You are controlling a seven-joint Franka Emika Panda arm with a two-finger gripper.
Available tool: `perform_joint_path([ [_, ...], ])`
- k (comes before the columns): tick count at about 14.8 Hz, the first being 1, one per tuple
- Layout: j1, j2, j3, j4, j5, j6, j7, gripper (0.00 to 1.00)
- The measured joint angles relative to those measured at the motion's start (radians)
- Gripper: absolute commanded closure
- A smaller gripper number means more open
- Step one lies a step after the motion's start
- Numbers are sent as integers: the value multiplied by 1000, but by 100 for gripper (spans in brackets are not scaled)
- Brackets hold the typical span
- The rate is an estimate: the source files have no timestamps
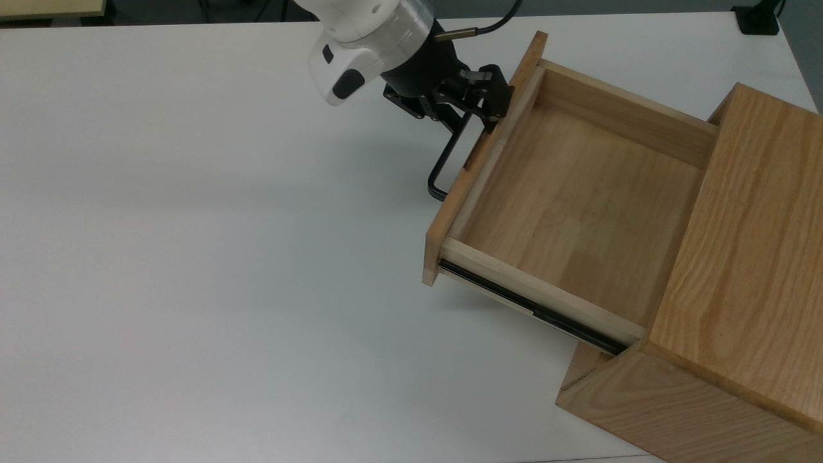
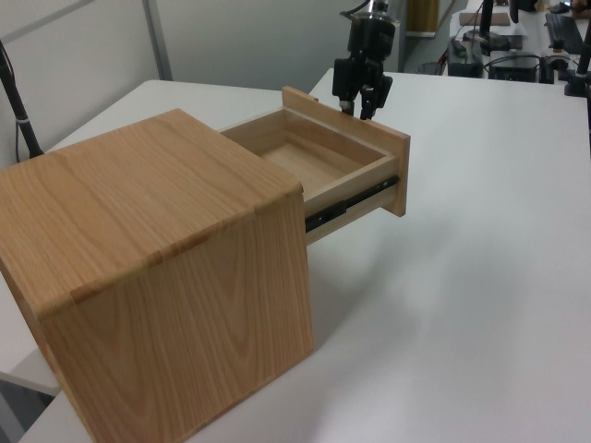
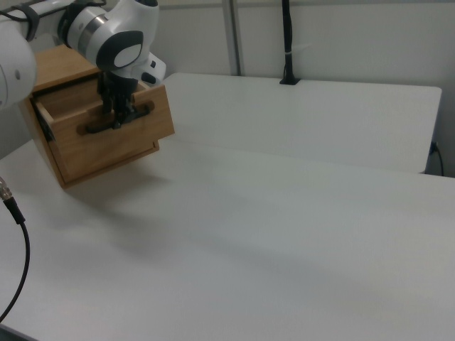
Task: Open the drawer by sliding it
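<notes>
The drawer stands pulled far out of the oak cabinet, its pale plank interior bare and a black side rail exposed. My gripper is at the far end of the black bar handle, shut on it, just outside the front panel. In the left view the gripper hangs over the far side of the drawer, which juts from the cabinet. The right view has the gripper on the handle across the drawer's front.
The white table spreads wide to the top view's left of the drawer. A black cable trails from the wrist. A black pole stands at the table's far edge in the right view. Desks with equipment lie beyond the table.
</notes>
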State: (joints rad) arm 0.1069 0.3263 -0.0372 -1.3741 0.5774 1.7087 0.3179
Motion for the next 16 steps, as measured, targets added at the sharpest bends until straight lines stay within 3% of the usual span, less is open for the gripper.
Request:
perform_joint_path([
  [2,-12,-2,-1,0,0,-25,-7,5],
  [3,-14,-2,-1,-1,-6,-41,-8,0],
  [7,-15,-1,-6,-4,-36,-65,-7,0],
  [12,-25,-47,-13,-4,-184,-92,-55,0],
  [16,-40,-115,-65,-4,-216,-109,-167,0],
])
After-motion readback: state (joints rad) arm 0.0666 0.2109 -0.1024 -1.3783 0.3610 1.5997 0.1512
